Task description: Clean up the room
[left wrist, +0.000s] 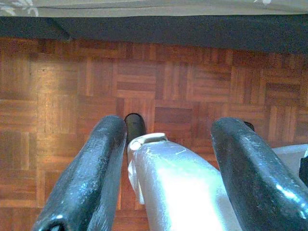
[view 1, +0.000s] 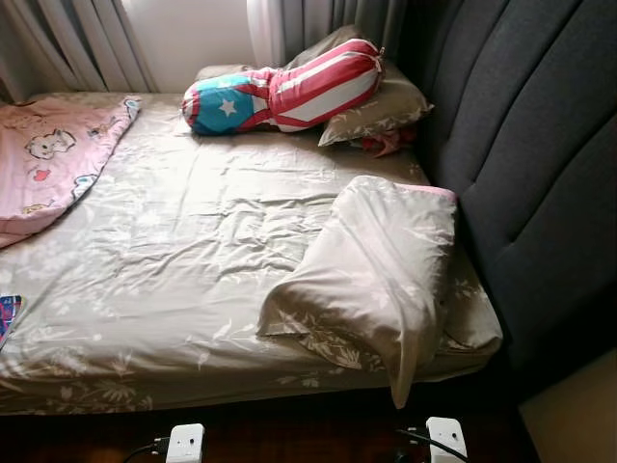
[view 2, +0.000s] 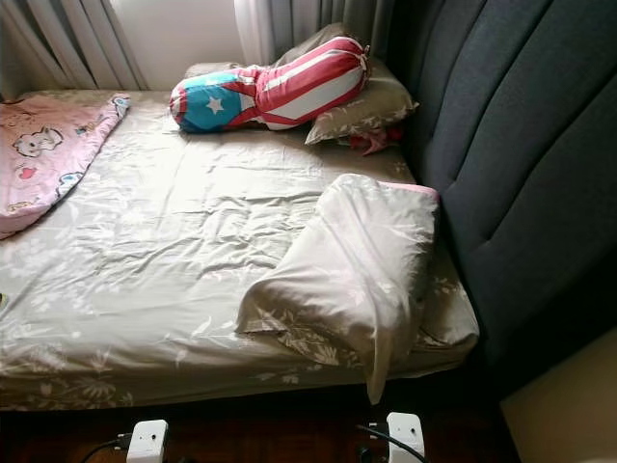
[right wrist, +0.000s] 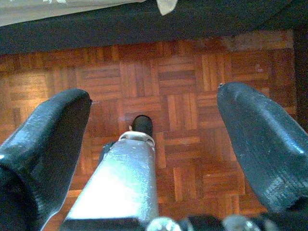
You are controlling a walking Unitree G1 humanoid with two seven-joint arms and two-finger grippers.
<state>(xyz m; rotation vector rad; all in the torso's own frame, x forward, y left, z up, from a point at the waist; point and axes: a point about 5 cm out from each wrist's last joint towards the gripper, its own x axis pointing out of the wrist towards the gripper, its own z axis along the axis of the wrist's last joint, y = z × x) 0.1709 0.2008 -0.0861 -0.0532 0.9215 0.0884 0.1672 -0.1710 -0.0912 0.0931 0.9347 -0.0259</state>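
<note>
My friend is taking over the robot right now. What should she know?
Left tool: open, holding nothing, hanging over the wood floor by the bed.
Right tool: open, holding nothing, also over the floor.
Bed: sheet wrinkled. Near pillow lies crooked, its corner hanging off the edge. Striped bolster and another pillow are piled by the curtains. Pink blanket is bunched on the left.
Done: nothing visible. Left: straighten everything.

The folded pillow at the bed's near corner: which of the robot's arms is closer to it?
Right. The right gripper hangs over the floor just below the folded pillow, whose drooping tip shows above it; the left gripper hangs further along the bed edge.
</note>
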